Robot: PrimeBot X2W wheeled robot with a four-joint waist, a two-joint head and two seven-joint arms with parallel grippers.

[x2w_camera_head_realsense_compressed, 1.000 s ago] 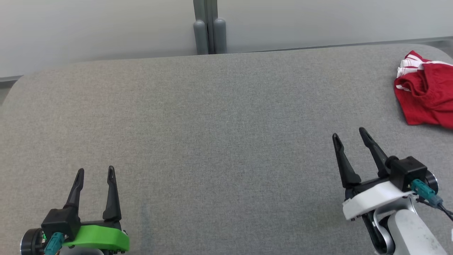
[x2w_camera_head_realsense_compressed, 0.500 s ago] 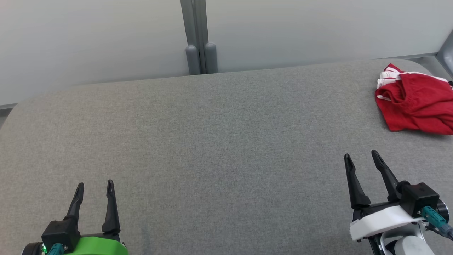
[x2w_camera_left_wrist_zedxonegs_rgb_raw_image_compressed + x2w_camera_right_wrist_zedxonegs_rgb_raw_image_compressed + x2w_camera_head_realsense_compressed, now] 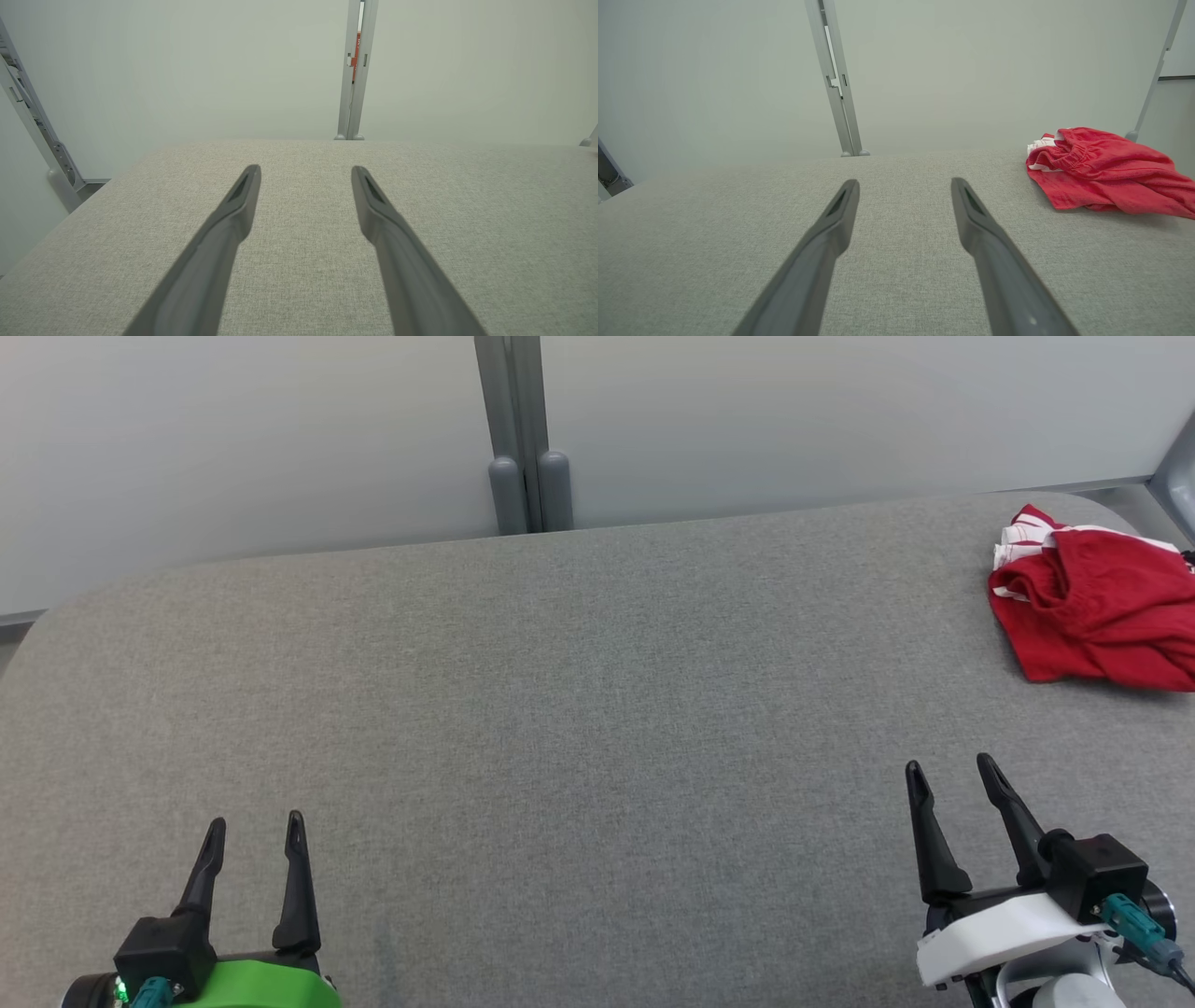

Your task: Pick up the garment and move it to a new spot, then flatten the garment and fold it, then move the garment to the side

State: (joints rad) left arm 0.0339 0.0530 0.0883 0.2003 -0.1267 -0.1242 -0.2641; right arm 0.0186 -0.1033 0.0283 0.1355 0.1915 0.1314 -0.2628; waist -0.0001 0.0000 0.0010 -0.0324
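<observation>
Garment: a red garment (image 3: 1092,607) with a white striped part is seen crumpled at the far right of the grey fabric-covered table (image 3: 560,709), close to its back edge; its right side is cut off by the head view's edge.
Left gripper: the left gripper (image 3: 257,820) is seen over the near left of the table, its two dark fingers spread apart, with nothing held between them.
Right gripper: the right gripper (image 3: 948,764) is seen over the near right, fingers parted and empty; the garment is seen ahead and to the right of them, well apart.
Contact: the garment is touched by neither gripper.
Background: a pale wall (image 3: 233,448) is seen behind the table, divided by a grey post (image 3: 518,429).
</observation>
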